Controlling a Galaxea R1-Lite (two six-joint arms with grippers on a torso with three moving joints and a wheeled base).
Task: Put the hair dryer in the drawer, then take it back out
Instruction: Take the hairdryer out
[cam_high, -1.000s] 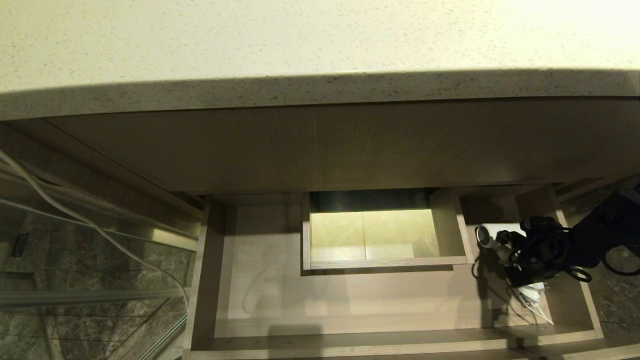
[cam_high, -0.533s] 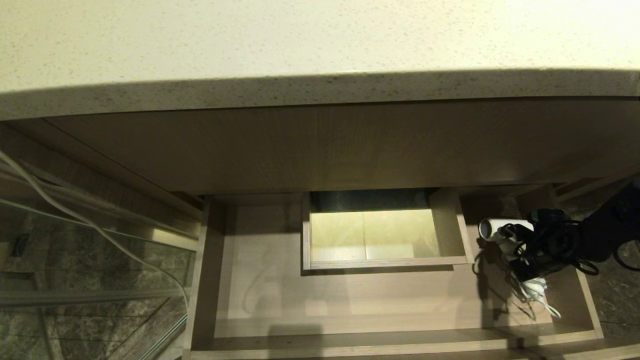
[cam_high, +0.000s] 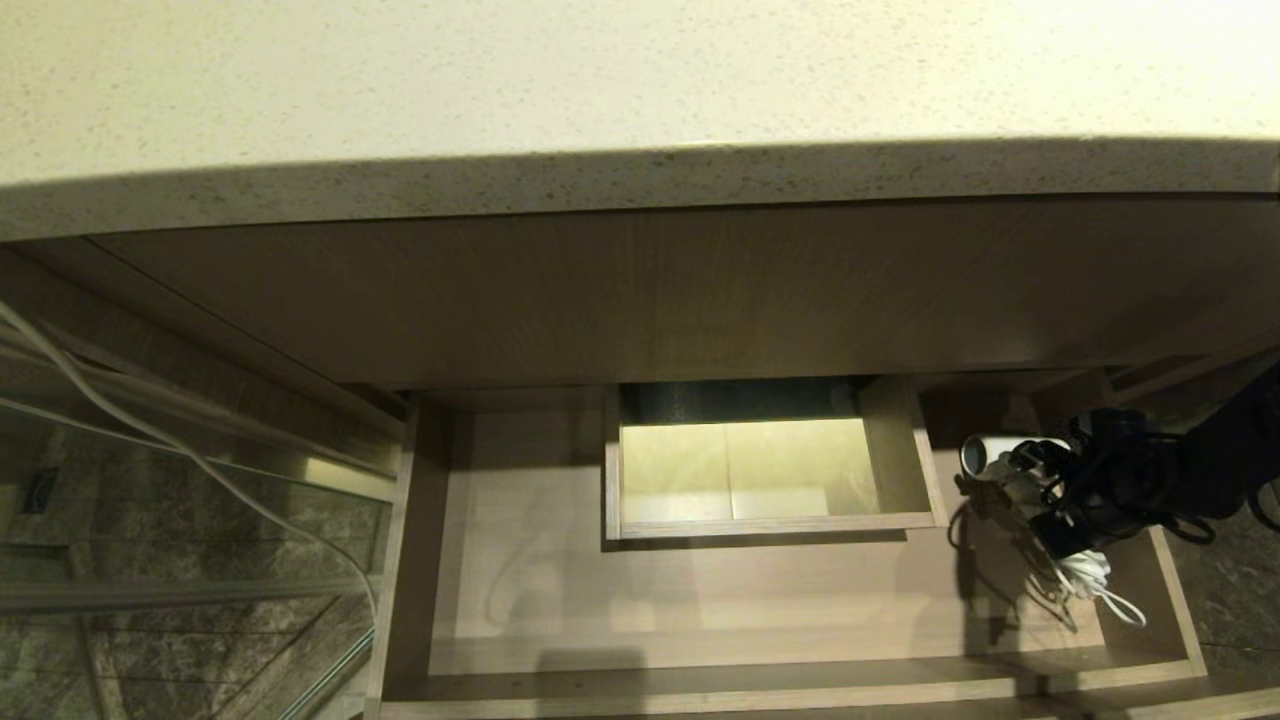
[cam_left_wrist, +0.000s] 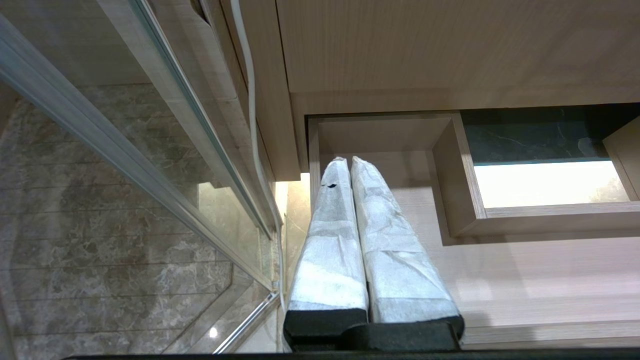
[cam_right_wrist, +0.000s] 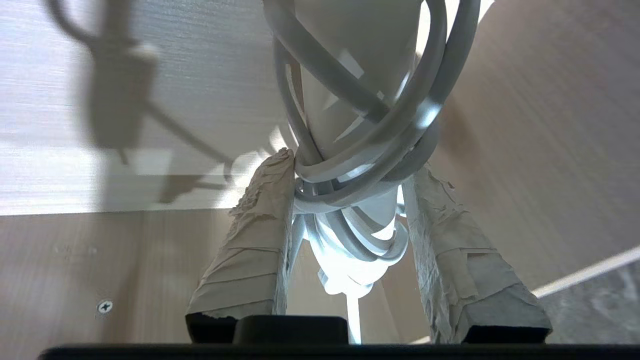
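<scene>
R hand (cam_right_wrist: 350, 170) grips hair dryer (cam_high: 1005, 462) (cord-wrapped handle) over drawer (cam_high: 700, 600).

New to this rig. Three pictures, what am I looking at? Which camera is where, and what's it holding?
It is a two-armed wheeled robot at a bathroom vanity. The head view looks down from the robot's head: pale countertop on top, an open wooden drawer below it, with a boxed notch at its rear wall. The other two pictures come from cameras on each wrist, looking along taped fingers. The left gripper is shut on nothing, parked over the drawer's left end. The right gripper is clamped on the cord-wrapped handle of a small white hair dryer, at the drawer's right end. A loose loop of its cord hangs down. Whether the dryer touches the drawer floor is unclear.
</scene>
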